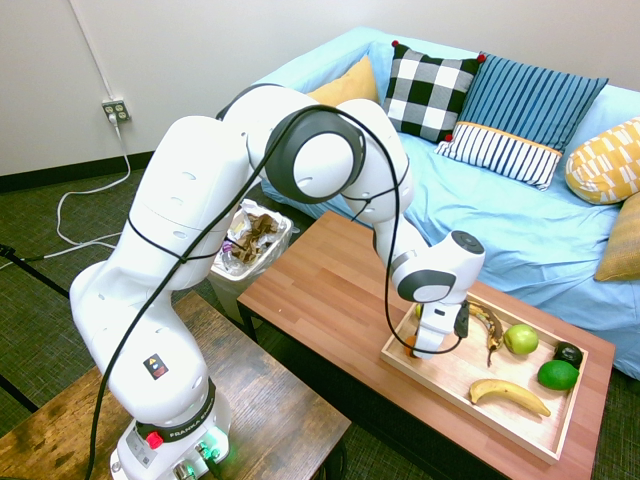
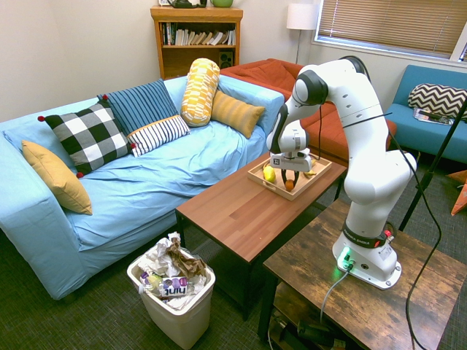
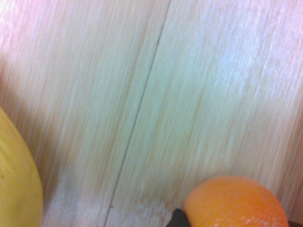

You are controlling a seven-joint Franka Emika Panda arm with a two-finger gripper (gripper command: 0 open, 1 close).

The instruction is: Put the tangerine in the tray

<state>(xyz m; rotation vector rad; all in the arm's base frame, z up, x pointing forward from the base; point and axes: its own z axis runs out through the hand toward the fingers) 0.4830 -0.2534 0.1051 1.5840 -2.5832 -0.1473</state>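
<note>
The tool [image 2: 290, 182] points straight down, clenched on the tangerine [image 2: 290, 184], which hangs low over the near end of the tray [image 2: 305, 191]. In the wrist view the tangerine [image 3: 234, 202] shows against pale wood grain, with a yellow fruit [image 3: 16, 179] just beside that patch. From the first exterior view only a sliver of orange [image 1: 410, 342] peeks out behind the tool [image 1: 430, 350], inside the tray rim [image 1: 470, 418]. Further out in the tray lie a banana [image 1: 510, 396], a green apple [image 1: 520, 339], a lime [image 1: 557, 375] and a spotted banana [image 1: 488, 322]. The tray sits on the coffee table [image 1: 320, 290]. By my judgement the carry is nearly done; setting the fruit down, letting go and lifting clear remain.
</note>
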